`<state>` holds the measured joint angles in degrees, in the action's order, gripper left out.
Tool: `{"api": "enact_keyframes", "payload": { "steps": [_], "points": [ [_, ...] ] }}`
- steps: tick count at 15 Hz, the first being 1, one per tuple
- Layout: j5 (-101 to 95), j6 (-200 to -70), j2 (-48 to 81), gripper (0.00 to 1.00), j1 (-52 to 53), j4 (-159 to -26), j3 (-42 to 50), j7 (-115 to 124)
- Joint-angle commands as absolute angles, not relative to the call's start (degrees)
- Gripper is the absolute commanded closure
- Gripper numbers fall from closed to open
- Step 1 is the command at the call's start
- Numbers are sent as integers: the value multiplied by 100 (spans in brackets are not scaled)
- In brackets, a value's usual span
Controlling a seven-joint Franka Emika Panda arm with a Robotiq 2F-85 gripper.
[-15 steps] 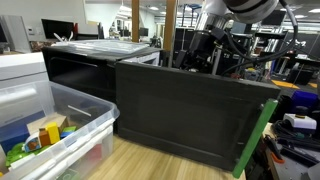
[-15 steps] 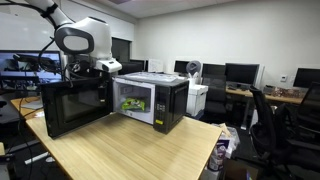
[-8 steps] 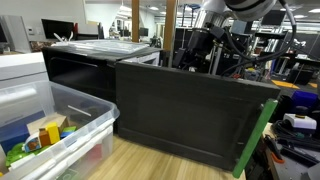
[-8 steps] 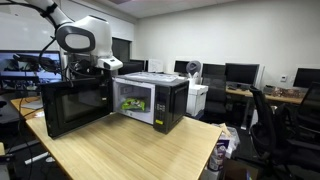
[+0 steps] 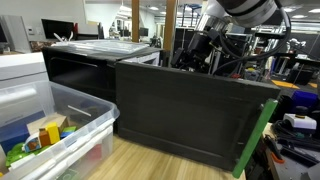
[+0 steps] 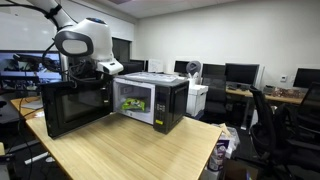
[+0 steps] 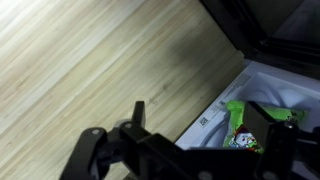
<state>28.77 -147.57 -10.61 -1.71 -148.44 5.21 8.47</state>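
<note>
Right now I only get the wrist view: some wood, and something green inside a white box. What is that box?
Observer: It is a black microwave, and it stands on a wooden table.
Operator: Is its door shut?
Observer: No, the door is swung wide open, out to one side.
Operator: Is there other stuff near it?
Observer: Yes. In an exterior view a clear plastic bin with colourful bits inside stands close to the microwave.
</note>
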Motion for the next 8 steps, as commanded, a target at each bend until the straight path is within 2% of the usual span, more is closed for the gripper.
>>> {"api": "enact_keyframes", "payload": {
  "steps": [1, 8],
  "points": [
    [3891, -15322, -908, 0, 40, -14914, 641, 196],
    [5002, -15697, -541, 0, 123, -14752, 668, -655]
  ]
}}
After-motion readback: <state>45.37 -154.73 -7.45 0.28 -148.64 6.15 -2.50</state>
